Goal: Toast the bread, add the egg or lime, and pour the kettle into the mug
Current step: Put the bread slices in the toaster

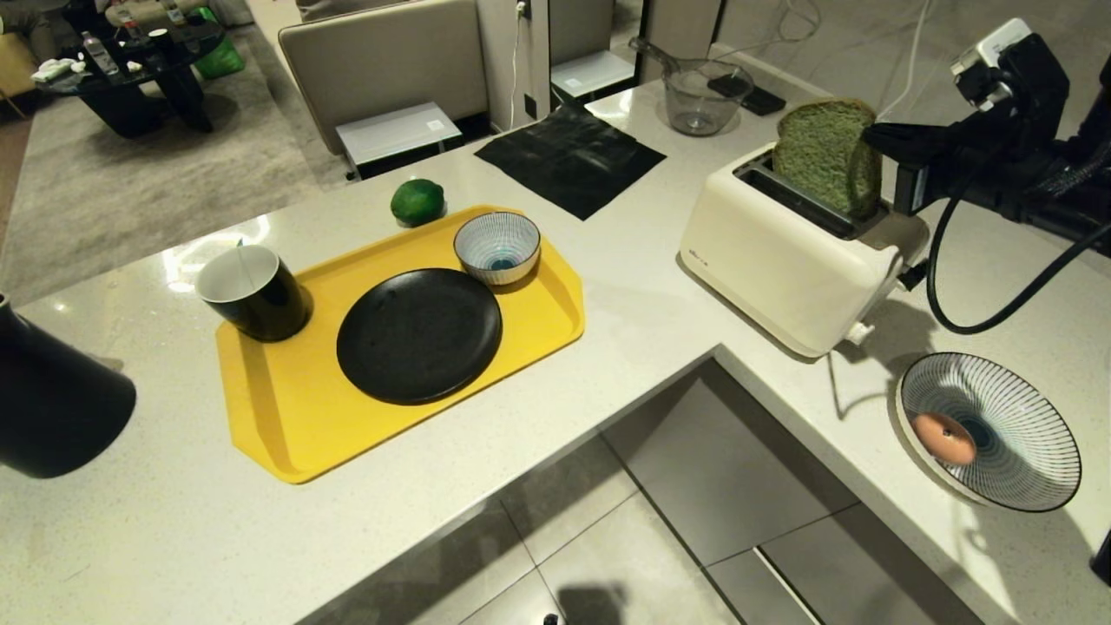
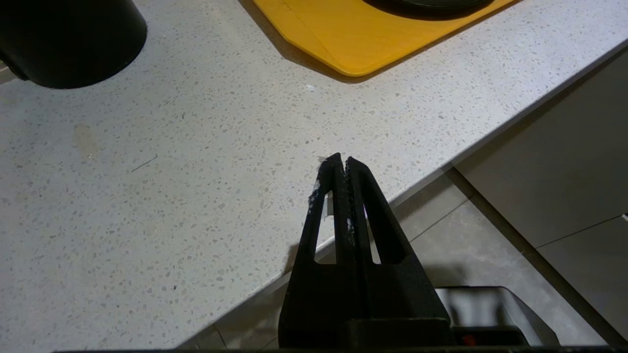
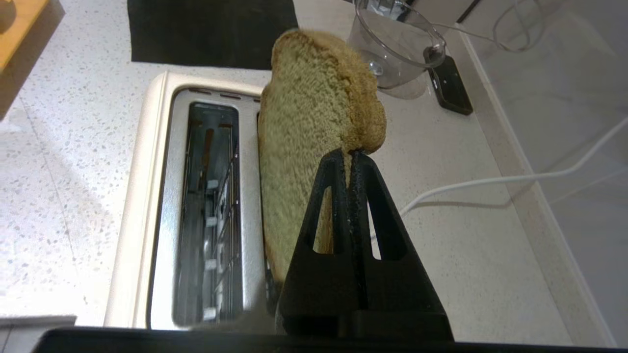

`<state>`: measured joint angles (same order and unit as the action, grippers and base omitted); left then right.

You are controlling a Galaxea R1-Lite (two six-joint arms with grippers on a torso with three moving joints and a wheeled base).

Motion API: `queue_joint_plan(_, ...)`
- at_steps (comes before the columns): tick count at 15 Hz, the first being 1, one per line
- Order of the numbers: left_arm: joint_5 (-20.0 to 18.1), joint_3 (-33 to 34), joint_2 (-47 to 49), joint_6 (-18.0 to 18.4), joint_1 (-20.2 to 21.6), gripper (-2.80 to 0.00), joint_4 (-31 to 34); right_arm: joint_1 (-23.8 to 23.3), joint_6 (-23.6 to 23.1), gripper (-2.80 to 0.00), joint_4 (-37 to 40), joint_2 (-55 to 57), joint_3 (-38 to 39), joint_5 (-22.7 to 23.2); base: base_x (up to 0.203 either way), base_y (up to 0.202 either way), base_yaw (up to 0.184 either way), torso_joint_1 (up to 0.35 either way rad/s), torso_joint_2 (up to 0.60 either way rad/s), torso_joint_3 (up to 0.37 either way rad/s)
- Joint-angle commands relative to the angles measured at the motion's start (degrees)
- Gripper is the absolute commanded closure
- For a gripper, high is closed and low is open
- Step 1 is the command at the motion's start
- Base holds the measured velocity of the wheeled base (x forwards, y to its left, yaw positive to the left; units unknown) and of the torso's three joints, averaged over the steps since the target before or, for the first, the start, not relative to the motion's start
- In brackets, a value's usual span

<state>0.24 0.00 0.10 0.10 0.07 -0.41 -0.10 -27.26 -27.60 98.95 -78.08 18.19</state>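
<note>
Green-crumbed bread [image 3: 314, 122] stands in the toaster [image 1: 781, 260].
Right gripper [image 3: 347, 154] pinches its crust; left gripper [image 2: 342, 161] clenched, empty.

We are in a home kitchen: a speckled stone counter [image 1: 608, 286] holds a cream toaster [image 1: 781, 252], with a living-room sofa [image 1: 382, 61] and rug [image 1: 130, 191] beyond.

Head cam high over counter [image 1: 608, 286]; wrist cams close; toaster [image 1: 790, 252] shared w/ right.

bread [image 1: 820, 152] upright in slot | lime [image 1: 417, 200] on counter | mug [image 1: 252, 292] on tray corner
</note>
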Motion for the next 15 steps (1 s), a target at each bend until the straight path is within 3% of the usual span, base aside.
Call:
queue_joint_plan(1, 0.0, 0.0, 0.0, 0.0, 0.0, 0.00, 0.0, -0.4, -0.1, 0.00, -0.2, -2.1, 3.2, 0.2, 0.000, 0.000, 0.000, 0.000, 0.00, 0.000)
queue_joint_plan(6, 0.0, 0.0, 0.0, 0.0, 0.0, 0.00, 0.0, -0.9, -0.1, 0.00, -3.3, -2.0, 7.1, 0.1, 0.000, 0.000, 0.000, 0.000, 0.00, 0.000)
queue_joint_plan(14, 0.0, 0.0, 0.0, 0.0, 0.0, 0.00, 0.0, -0.8, 0.0, 0.00, -3.3, -2.8, 6.8, 0.0, 0.000, 0.000, 0.000, 0.000, 0.00, 0.000)
queue_joint_plan(15, 0.0, 0.0, 0.0, 0.0, 0.0, 0.00, 0.0, -0.8, 0.2, -2.80, -3.3, -3.0, 6.8, 0.0, 0.000, 0.000, 0.000, 0.000, 0.00, 0.000)
